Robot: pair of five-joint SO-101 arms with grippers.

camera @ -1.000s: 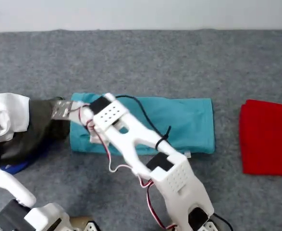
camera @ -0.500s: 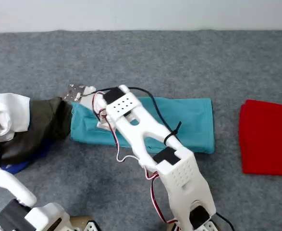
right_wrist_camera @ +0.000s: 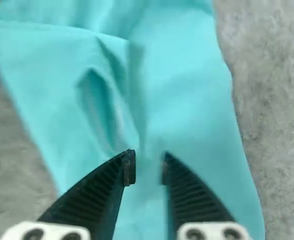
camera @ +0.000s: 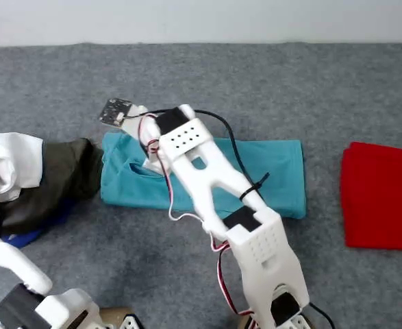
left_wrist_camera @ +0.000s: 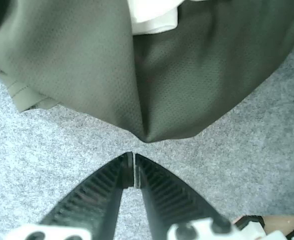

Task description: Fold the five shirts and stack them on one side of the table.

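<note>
A teal shirt point(camera: 269, 175), folded into a long strip, lies across the middle of the table. My right gripper point(camera: 115, 111) hovers over its left part, toward the back. In the right wrist view that gripper point(right_wrist_camera: 147, 170) is slightly open above the teal cloth point(right_wrist_camera: 177, 75), with nothing between its fingers. A folded red shirt point(camera: 382, 195) rests at the right edge. At the left edge, an olive shirt point(camera: 57, 178), a white one point(camera: 9, 161) and a blue one point(camera: 22, 236) lie in a heap. My left gripper point(left_wrist_camera: 134, 170) is shut, hanging just short of the olive shirt point(left_wrist_camera: 187, 75).
Grey carpet point(camera: 207, 82) covers the table, with bare room behind the teal shirt and between it and the red one. The right arm's white body point(camera: 255, 247) stretches over the front middle. The left arm's base point(camera: 22, 288) stands at the front left corner.
My right gripper has moved from the teal shirt's left end, next to the olive shirt, up and toward the back. The shirt's left end now shows a loose fold.
</note>
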